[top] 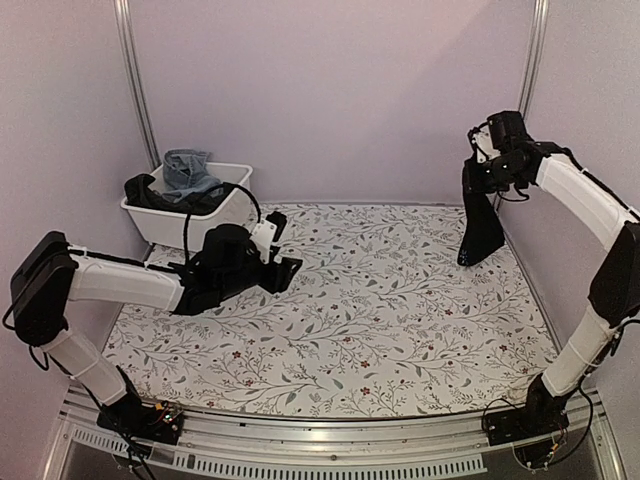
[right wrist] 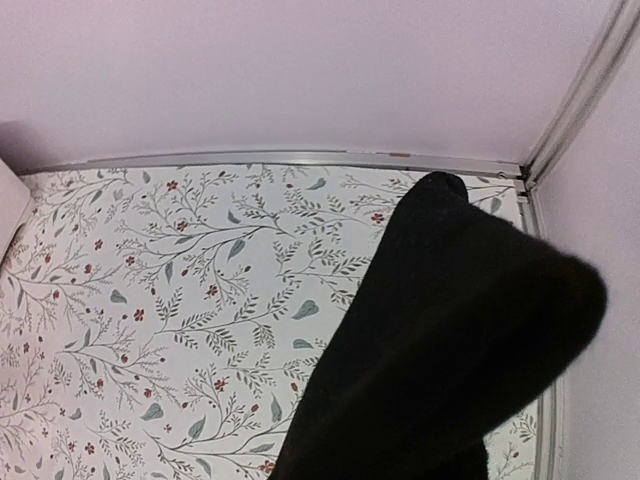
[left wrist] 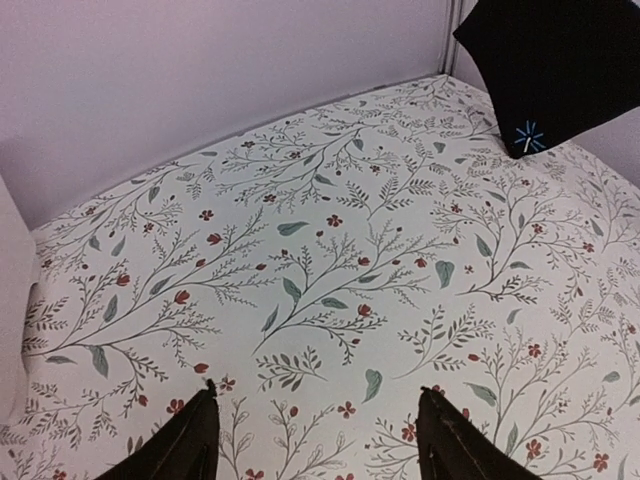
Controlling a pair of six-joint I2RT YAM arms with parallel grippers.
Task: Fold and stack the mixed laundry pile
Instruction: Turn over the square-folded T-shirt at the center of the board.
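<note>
Hanging from the closed right gripper above the far right corner of the floral-print table, the black cloth piece with a small blue mark could slip or land bunched. The left gripper, jaws apart, hovers well away beside the white plastic bin.

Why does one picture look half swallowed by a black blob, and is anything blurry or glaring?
Right wrist view: the black cloth hangs close to the lens, soft-edged and featureless. Left wrist view: floral table cover sharp, evenly lit, no glare. Top view: soft light, faint shadows.
</note>
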